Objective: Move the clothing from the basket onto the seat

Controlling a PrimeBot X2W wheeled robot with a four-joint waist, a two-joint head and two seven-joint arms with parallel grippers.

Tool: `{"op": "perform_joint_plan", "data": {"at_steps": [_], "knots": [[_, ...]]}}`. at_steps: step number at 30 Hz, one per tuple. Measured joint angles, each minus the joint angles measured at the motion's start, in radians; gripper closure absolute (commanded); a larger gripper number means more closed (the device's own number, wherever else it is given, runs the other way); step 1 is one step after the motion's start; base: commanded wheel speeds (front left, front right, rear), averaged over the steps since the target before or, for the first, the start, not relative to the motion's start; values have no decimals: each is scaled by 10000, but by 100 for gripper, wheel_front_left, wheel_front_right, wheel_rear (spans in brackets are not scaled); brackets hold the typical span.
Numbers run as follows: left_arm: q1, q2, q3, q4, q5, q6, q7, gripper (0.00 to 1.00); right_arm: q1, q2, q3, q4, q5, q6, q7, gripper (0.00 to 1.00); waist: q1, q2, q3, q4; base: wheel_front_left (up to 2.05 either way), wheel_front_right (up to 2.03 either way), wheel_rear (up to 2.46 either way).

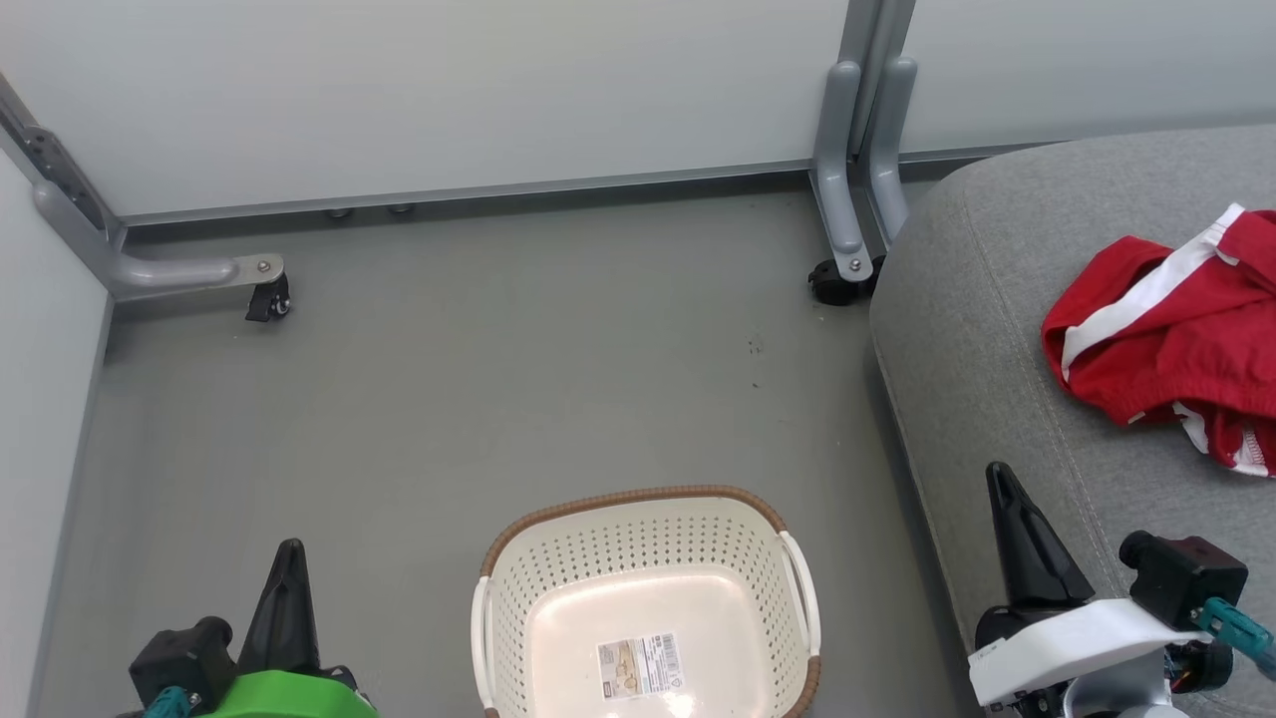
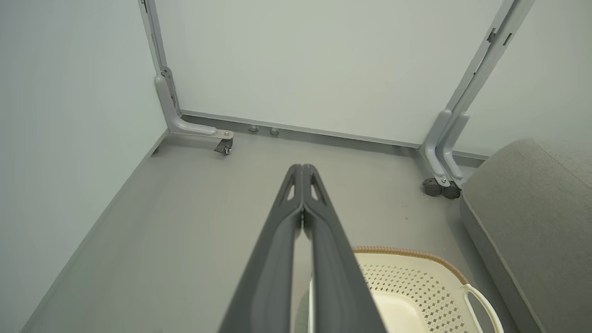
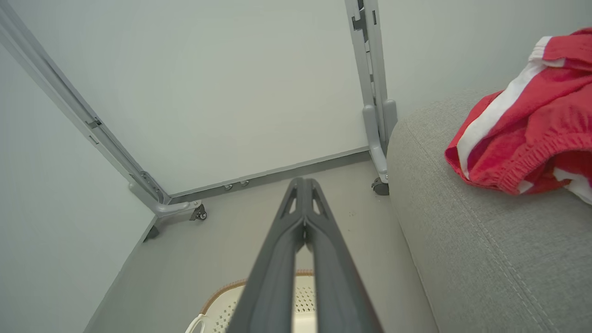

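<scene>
The right tool [image 3: 304,185] rises from 6 o'clock, its fingers pressed together. At 2 o'clock the red clothing [image 3: 522,134] lies on the grey seat [image 3: 485,240]. The basket [image 3: 226,289] edges in at 6 o'clock.

Clothing [image 1: 1171,344] on seat [image 1: 987,329], right of basket [image 1: 638,529]

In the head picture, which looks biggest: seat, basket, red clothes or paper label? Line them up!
1. seat
2. basket
3. clothing
4. paper label
</scene>
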Motion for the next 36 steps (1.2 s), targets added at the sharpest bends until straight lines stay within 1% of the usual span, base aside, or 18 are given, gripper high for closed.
{"op": "perform_joint_plan", "data": {"at_steps": [14, 26, 36], "knots": [[-202, -121, 226, -12, -2623, -174, 631, 100, -362, -178, -52, 571, 2765, 0, 251, 100, 0, 0, -61, 22, 0, 0, 0], [-405, -182, 430, -4, -4437, -276, 1085, 100, -666, -242, -142, 945, 4612, -2, 428, 100, 0, 0, -110, 41, 0, 0, 0], [-568, -213, 548, 0, -5731, -397, 1425, 100, -869, -272, -226, 1220, 5946, -2, 600, 100, 0, 0, -149, 56, 0, 0, 0]]}}
